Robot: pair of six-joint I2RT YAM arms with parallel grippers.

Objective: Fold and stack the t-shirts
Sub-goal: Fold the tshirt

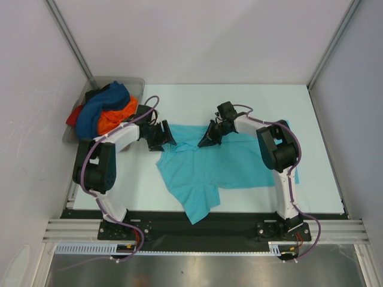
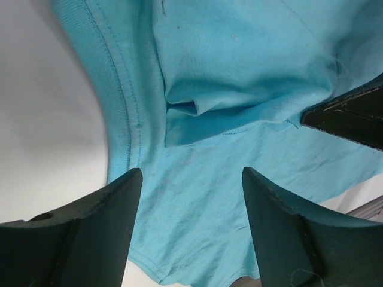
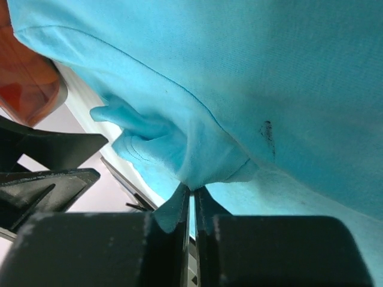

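At the middle of the white tabletop point(image 1: 311, 119) lies the soft turquoise short-sleeved cloth t-shirt point(image 1: 227, 164), rumpled, one corner trailing toward the near edge. The right claw point(image 3: 191, 194) is pressed together, pinching a small fold near its far edge. The left claw point(image 2: 191, 179) is spread over the ribbed band. The cloth looks light, limp and quick to bunch, so hems at two well-separated corners seem the best hold. Dark blue, orange and red cloth shirts point(image 1: 105, 110) are heaped in the grey plastic tray point(image 1: 136, 82).

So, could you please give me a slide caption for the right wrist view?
Right gripper shut on a pinched fold of the turquoise t-shirt.
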